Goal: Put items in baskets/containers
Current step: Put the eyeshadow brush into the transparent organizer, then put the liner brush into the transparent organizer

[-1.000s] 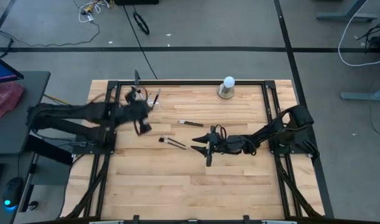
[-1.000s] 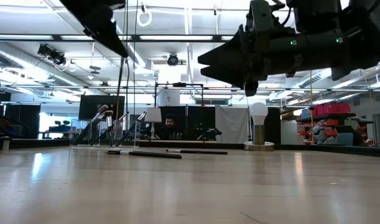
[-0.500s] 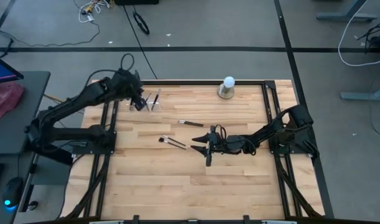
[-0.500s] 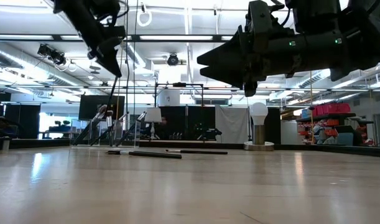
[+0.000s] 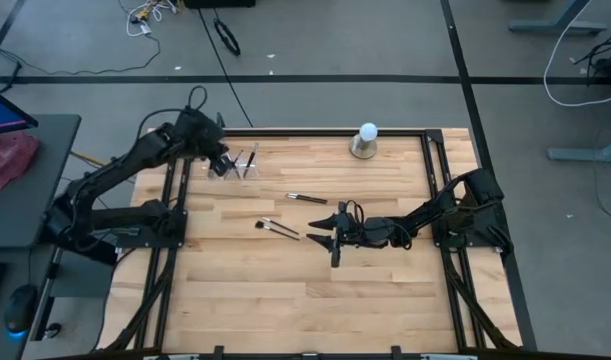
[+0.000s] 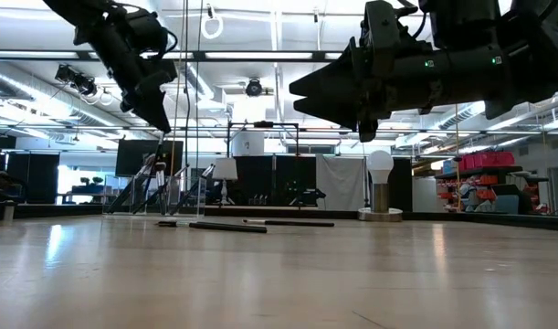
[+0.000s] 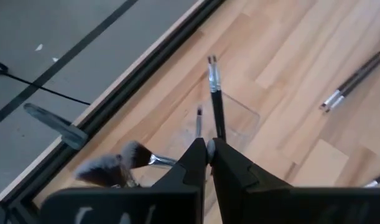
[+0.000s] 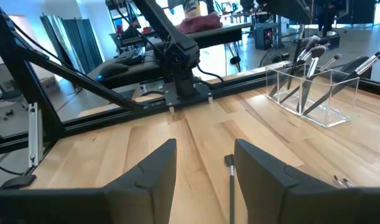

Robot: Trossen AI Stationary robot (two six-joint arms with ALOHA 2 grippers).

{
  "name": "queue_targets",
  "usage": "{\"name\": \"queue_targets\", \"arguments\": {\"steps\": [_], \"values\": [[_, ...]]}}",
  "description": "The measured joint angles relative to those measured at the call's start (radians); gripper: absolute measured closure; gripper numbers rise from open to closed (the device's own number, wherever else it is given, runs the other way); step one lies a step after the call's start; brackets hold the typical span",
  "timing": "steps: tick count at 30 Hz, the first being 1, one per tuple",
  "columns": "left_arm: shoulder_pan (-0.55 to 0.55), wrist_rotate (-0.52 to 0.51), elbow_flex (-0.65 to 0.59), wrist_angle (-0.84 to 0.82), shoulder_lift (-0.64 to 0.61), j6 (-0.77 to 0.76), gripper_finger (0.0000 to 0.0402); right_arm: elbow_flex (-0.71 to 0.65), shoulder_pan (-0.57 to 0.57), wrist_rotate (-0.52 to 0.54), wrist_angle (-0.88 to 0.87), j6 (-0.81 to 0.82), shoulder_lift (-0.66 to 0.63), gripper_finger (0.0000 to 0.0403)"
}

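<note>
My left gripper [image 5: 221, 160] is over the clear compartment holder [image 5: 241, 163] near the table's far left corner, shut on a black-handled makeup brush [image 7: 215, 102]. Other brushes stand tilted in the holder [image 7: 242, 118], among them a fluffy one [image 7: 115, 167]. Two pairs of brushes [image 5: 277, 229] lie flat on the wood. My right gripper [image 5: 323, 238] hovers open above the table's middle, just right of one pair; one brush [image 8: 230, 180] shows on the table between its fingers. My left gripper pinches the makeup brush by its bristle end between the two shut fingers. It comes from above, pointing down, with the fingers along the brush. The brush points down and away from the fingers, its black handle end [image 7: 211, 65] over the holder; whether it touches the holder does not show.
A white ball on a grey round base [image 5: 365, 140] stands at the far edge, right of centre. Black frame rails run along the table's left [image 5: 170, 215] and right [image 5: 440, 215] sides. Bare wood covers the near half of the table [image 5: 305, 300].
My left gripper has swung from the middle-left of the table toward the far left corner, carrying the brush, and has come down over the clear holder. The right arm and the brushes on the table have kept still.
</note>
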Motion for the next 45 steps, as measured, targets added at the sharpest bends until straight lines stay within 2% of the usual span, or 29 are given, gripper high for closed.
{"name": "queue_targets", "arguments": {"steps": [5, 12, 17, 24, 28, 32, 36, 39, 45], "values": [[0.000, -0.001, 0.000, -0.002, 0.041, -0.023, 0.0380, 0.000, 0.000, 0.000, 0.000, 0.000, 0.000, 0.0238], [0.000, -0.007, 0.001, 0.018, 0.161, -0.023, 0.0370, 0.000, 0.000, 0.000, 0.000, 0.000, 0.000, 0.0238], [0.000, -0.065, 0.000, 0.035, 0.199, -0.025, 0.0347, 0.000, 0.000, 0.000, 0.000, -0.002, 0.000, 0.0238], [0.000, -0.150, 0.000, 0.051, 0.187, -0.031, 0.0277, 0.000, 0.000, 0.000, 0.000, -0.003, 0.000, 0.0238], [-0.003, -0.152, 0.023, 0.021, 0.147, -0.055, 0.0247, 0.000, -0.001, 0.000, 0.000, -0.003, 0.000, 0.0238], [-0.027, -0.128, 0.054, -0.009, 0.082, -0.090, 0.0233, 0.000, -0.001, 0.000, -0.019, -0.003, 0.000, 0.0238], [-0.101, -0.066, 0.052, -0.007, 0.000, -0.134, 0.0235, 0.000, -0.006, 0.000, -0.088, 0.022, 0.000, 0.0238], [-0.207, -0.047, 0.030, 0.010, -0.051, -0.171, 0.0241, 0.000, -0.013, 0.000, -0.143, 0.066, 0.000, 0.0238], [-0.500, -0.044, -0.122, 0.252, -0.108, -0.239, 0.0253, 0.070, -0.025, 0.001, -0.309, 0.117, 0.012, 0.0238]]}}
